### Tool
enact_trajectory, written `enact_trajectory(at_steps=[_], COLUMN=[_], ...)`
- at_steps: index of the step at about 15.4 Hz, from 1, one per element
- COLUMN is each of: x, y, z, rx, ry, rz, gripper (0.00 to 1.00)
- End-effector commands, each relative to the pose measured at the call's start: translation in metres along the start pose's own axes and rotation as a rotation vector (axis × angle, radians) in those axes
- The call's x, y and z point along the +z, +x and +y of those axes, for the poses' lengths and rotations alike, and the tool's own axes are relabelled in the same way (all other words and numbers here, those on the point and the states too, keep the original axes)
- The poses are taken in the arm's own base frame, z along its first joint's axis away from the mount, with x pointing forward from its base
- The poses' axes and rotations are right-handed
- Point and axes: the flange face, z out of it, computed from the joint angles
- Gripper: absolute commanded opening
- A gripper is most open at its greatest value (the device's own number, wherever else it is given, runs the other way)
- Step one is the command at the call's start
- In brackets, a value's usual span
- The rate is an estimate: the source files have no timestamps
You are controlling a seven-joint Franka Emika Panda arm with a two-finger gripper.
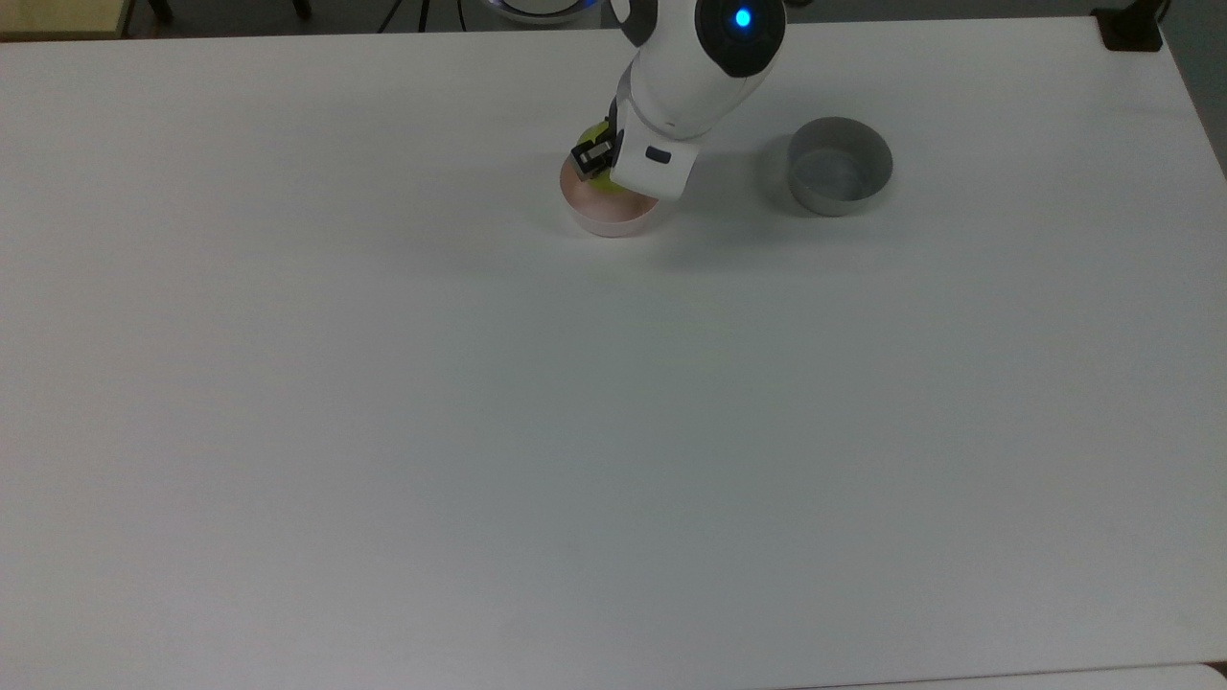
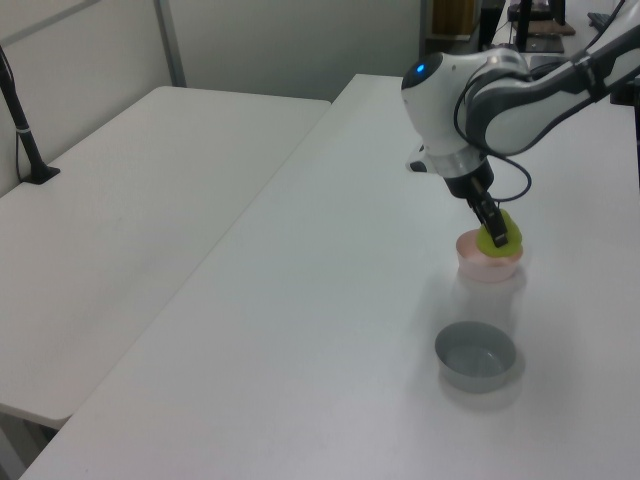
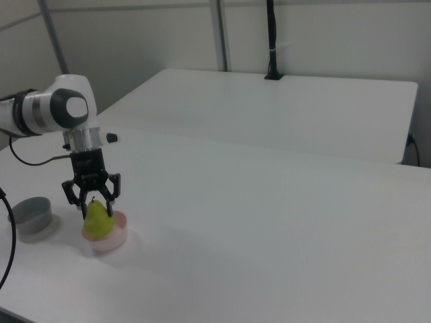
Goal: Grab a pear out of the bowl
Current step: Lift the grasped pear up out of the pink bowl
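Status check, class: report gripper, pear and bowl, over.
Gripper shut on pear. Pear just above pink bowl, bowl's floor bare. Grey bowl stands apart. Path up looks free.

Matt white table [image 1: 383, 431], smooth glossy pear [image 3: 98, 219].

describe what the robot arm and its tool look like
The arm has glossy white rounded shells with dark grey bands at the joints. A round dark cap on the wrist carries a glowing blue light. A thin black cable loops beside the wrist. The tool is black, with two slim fingers under a short silver collar.
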Motion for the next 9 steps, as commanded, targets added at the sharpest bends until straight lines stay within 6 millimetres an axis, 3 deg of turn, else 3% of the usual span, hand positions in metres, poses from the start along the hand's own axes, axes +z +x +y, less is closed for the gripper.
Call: enact_trajectory(at_steps=[1, 6, 9], x=[-0.037, -0.055, -0.074], y=[-0.014, -0.022, -0.038], z=[0.004, 0.019, 0.074], rx=[-0.021, 0.008, 0.079], ry=[0.008, 0.02, 0.031], rz=[0.008, 0.027, 0.085], gripper=[0.12, 0.12, 0.12])
